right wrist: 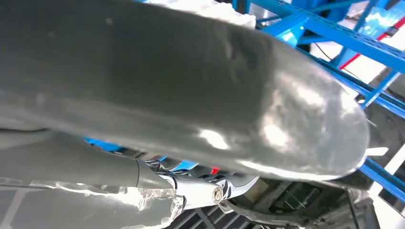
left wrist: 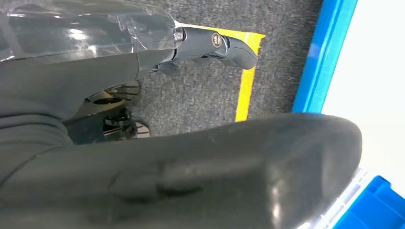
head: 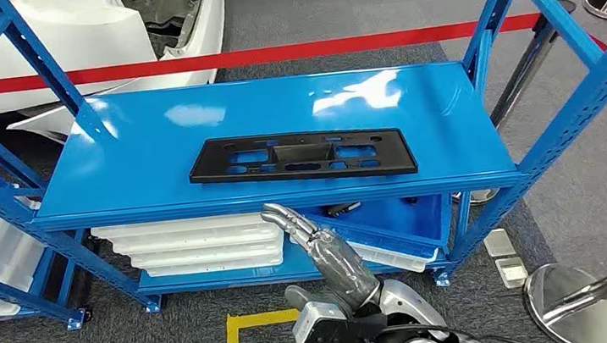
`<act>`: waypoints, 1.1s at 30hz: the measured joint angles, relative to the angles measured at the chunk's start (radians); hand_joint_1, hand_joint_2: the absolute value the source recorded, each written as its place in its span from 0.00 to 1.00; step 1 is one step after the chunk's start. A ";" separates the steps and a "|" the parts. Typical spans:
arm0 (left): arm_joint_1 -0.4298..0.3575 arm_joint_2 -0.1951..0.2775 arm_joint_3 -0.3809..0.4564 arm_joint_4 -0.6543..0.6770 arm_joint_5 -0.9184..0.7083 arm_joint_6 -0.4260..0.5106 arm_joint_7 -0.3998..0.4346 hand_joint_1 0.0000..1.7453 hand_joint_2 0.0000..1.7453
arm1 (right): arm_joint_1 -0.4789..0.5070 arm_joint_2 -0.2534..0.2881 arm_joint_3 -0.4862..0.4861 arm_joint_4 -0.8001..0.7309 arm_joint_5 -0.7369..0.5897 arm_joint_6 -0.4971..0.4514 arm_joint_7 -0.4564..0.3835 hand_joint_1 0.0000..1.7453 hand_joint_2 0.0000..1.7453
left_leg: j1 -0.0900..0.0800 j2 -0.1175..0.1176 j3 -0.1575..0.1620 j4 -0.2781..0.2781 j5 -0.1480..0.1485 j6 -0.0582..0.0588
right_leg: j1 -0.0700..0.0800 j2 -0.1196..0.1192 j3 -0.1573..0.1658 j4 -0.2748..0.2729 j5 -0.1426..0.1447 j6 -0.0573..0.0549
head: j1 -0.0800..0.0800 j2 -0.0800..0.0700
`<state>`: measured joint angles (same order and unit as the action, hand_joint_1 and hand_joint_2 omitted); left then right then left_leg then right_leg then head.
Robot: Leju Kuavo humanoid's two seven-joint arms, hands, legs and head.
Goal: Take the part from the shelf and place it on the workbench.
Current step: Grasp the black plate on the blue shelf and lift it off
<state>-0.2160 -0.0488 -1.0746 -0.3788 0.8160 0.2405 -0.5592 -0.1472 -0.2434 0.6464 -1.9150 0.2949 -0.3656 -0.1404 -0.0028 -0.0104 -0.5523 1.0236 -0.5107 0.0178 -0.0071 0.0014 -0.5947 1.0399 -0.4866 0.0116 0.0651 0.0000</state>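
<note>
Right fingers [head: 284, 219]: held apart and slightly curled, gripping nothing, tips aimed up toward the front lip of the shelf, lower centre of the head view.
Right hand [head: 325, 250]: empty, below and in front of the shelf edge, well short of the part; thick grey thumb [right wrist: 191, 86] across most of the right wrist view, blue shelf struts behind it.
Left hand [left wrist: 181, 176]: thumb large and close in the left wrist view, over grey carpet and a yellow floor line [left wrist: 246, 90]; nothing seen in it, but finger state cannot be told.
Part: black plastic panel [head: 300, 156], flat, with several cut-out openings, lying on the blue shelf [head: 153, 145] top, centre of the head view, slightly nearer the front lip than the back.
Long axis: running left to right across the frame, roughly parallel to the shelf's front edge; the right end sits a touch lower in the frame than the left.
Facing: broad face up; which face is the outer one cannot be told.
Step in hand: reach toward the part, judged from the raised empty hand; no contact yet.
Next move calls for: lifting the right hand over the front lip, then closing on the near long edge; a thin flat panel likely needs a pinch at the rim or a cut-out.
Below the shelf: stacked white trays [head: 197, 246] on the lower level.
</note>
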 joint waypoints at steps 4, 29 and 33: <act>0.001 -0.001 0.000 0.000 0.000 0.000 0.000 0.00 0.00 | 0.001 -0.001 0.000 0.000 0.000 0.001 0.000 0.00 0.00 | 0.004 0.001 0.007 -0.003 -0.005 -0.015 | -0.001 0.004 0.005 -0.008 -0.001 -0.011 | -0.003 0.000; 0.019 -0.001 0.005 0.005 0.000 0.007 -0.009 0.00 0.00 | 0.030 -0.029 -0.075 0.002 0.044 -0.047 0.041 0.00 0.00 | 0.008 0.003 0.009 -0.011 0.002 0.014 | -0.008 0.000 -0.057 0.118 -0.022 0.014 | 0.001 0.000; 0.017 -0.001 0.005 0.005 0.000 0.009 -0.009 0.00 0.00 | 0.038 -0.036 -0.090 -0.001 0.051 -0.058 0.048 0.00 0.00 | 0.003 0.002 0.022 -0.008 -0.016 -0.006 | -0.001 0.003 -0.012 -0.001 0.010 -0.001 | -0.001 0.000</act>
<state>-0.1985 -0.0496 -1.0692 -0.3742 0.8160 0.2493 -0.5684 -0.1090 -0.2798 0.5569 -1.9159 0.3459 -0.4237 -0.0920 -0.0001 -0.0080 -0.5305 1.0154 -0.5266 0.0117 -0.0084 0.0049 -0.6072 1.0390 -0.4762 0.0103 0.0636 0.0000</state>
